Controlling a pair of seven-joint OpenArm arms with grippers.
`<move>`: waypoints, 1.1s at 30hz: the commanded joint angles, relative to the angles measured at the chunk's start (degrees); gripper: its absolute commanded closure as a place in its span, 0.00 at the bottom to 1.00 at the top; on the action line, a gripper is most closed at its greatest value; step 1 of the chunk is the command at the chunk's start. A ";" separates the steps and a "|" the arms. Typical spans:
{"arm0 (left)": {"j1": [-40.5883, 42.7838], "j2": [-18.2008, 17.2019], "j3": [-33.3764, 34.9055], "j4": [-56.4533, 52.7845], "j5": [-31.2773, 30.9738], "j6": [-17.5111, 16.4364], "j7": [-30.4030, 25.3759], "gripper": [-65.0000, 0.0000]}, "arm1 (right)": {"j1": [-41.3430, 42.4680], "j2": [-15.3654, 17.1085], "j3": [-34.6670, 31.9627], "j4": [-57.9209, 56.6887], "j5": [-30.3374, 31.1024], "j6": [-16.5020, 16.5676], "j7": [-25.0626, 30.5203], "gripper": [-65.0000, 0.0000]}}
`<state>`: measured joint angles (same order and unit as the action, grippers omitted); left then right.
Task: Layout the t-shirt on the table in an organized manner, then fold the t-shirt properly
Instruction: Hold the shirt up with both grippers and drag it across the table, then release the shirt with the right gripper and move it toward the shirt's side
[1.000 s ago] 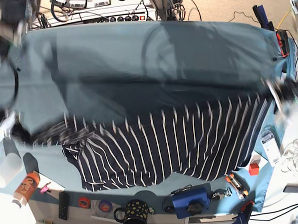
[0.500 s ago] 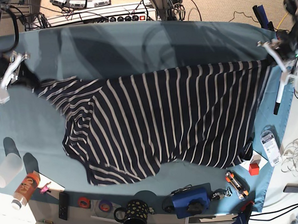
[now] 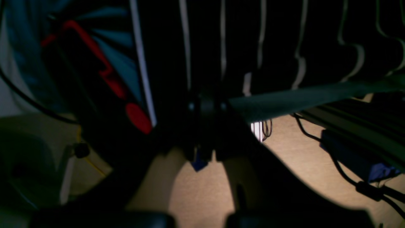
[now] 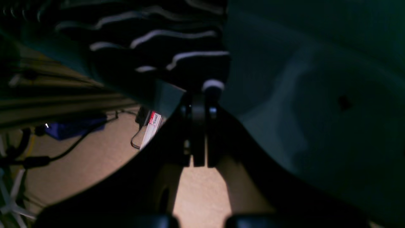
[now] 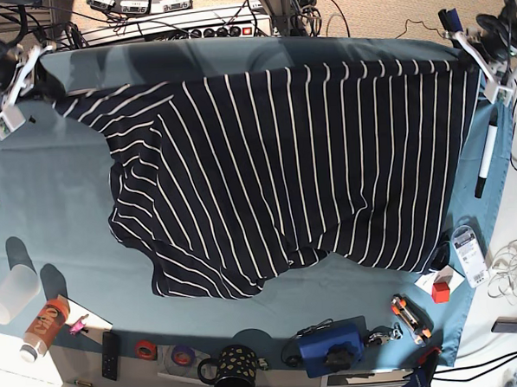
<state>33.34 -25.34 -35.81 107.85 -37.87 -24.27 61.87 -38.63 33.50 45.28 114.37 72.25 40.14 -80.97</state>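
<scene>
The t-shirt (image 5: pixel 283 166), dark with thin white stripes, lies spread wide over the teal table (image 5: pixel 50 196). Its top edge runs along the table's far side, and its near edge is uneven and wrinkled. At the far left corner of the base view, my right gripper (image 5: pixel 45 83) is shut on the shirt's corner. In the right wrist view the closed right gripper (image 4: pixel 202 95) pinches striped t-shirt fabric (image 4: pixel 164 47) at the table's edge (image 4: pixel 316 95). My left gripper (image 5: pixel 468 54) is shut on the opposite corner at the far right. The left wrist view shows the left gripper (image 3: pixel 205 106) clamped on t-shirt cloth (image 3: pixel 278 41).
A translucent cup (image 5: pixel 10 293) and an orange can (image 5: pixel 44 324) stand at the near left. Along the near edge sit a remote (image 5: pixel 111 355), a spotted mug (image 5: pixel 233 372) and a blue device (image 5: pixel 332 347). A marker (image 5: pixel 485 160), a white box (image 5: pixel 470 253) and a red cube (image 5: pixel 441 292) lie at the right.
Both grippers have drawn the shirt's held edge toward the far side of the table. The cloth now lies wider and flatter than before.
</scene>
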 commanded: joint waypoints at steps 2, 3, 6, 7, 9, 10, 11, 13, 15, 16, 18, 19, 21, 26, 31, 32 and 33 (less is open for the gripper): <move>0.28 -0.46 -0.81 0.70 1.31 0.22 -0.44 1.00 | -0.09 1.60 0.87 0.55 0.37 -0.14 0.97 1.00; 0.31 -0.37 -0.81 0.70 1.33 0.22 -0.42 1.00 | -0.09 1.60 0.87 0.55 0.35 -0.14 0.97 1.00; 0.13 -0.39 -0.81 0.70 2.01 0.22 -0.70 1.00 | -0.07 1.60 0.85 0.55 0.35 -0.14 0.97 1.00; 0.13 -0.39 -0.81 0.70 2.73 0.22 -1.53 1.00 | -0.09 1.60 0.85 0.55 0.37 -0.14 0.97 1.00; 0.13 -0.39 -0.81 0.70 5.29 0.22 -2.86 1.00 | -0.07 1.60 0.85 0.55 0.35 -0.14 0.97 1.00; 0.13 -0.39 -0.81 0.70 6.64 0.24 -2.97 1.00 | -0.07 1.60 0.85 0.55 0.26 -0.14 0.97 1.00; 0.15 -0.39 -0.81 0.70 8.00 0.24 -2.93 1.00 | -0.11 1.60 0.85 0.55 0.17 -0.14 0.97 1.00; 0.22 -0.37 -0.81 0.70 10.64 0.39 -2.80 1.00 | -0.22 1.60 0.85 0.55 -0.79 -0.14 0.97 1.00; 0.15 -0.39 -0.81 0.70 12.79 0.92 -3.06 1.00 | -0.28 1.60 0.85 0.55 -0.61 -0.14 0.97 1.00; 0.15 -0.42 -0.81 0.70 13.55 0.87 -3.76 1.00 | -0.22 1.60 0.85 0.55 0.66 -0.14 0.97 1.00; 0.13 -0.44 -0.81 0.70 13.88 0.85 -5.57 1.00 | 0.33 1.60 0.59 0.55 5.42 -0.14 0.97 1.00; 0.13 -0.39 -0.81 0.70 13.84 0.85 -6.40 1.00 | 0.74 1.60 0.15 0.55 7.72 -0.14 0.97 1.00; 0.13 -0.42 -0.81 0.70 13.68 0.85 -6.95 1.00 | 0.72 1.60 -1.81 0.55 9.62 -0.14 0.97 1.00; 0.15 -0.39 -0.81 0.70 13.68 0.87 -6.86 1.00 | 0.68 1.60 -12.35 0.55 5.99 -0.14 0.97 1.00; 0.13 -0.39 -0.81 0.70 13.68 0.87 -7.08 1.00 | 0.68 1.60 -21.27 0.55 0.81 -0.14 0.97 1.00; 0.13 -0.39 -0.81 0.70 13.68 0.87 -7.13 1.00 | 0.68 1.60 -22.36 0.55 0.13 -0.14 0.97 1.00; 0.13 -0.39 -0.81 0.70 13.68 0.87 -7.17 1.00 | 0.68 1.60 -23.15 0.55 -0.39 -0.14 0.97 1.00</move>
<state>33.34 -24.43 -35.79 107.90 -26.63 -24.69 55.79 -37.93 34.11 21.56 114.32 71.33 39.94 -80.75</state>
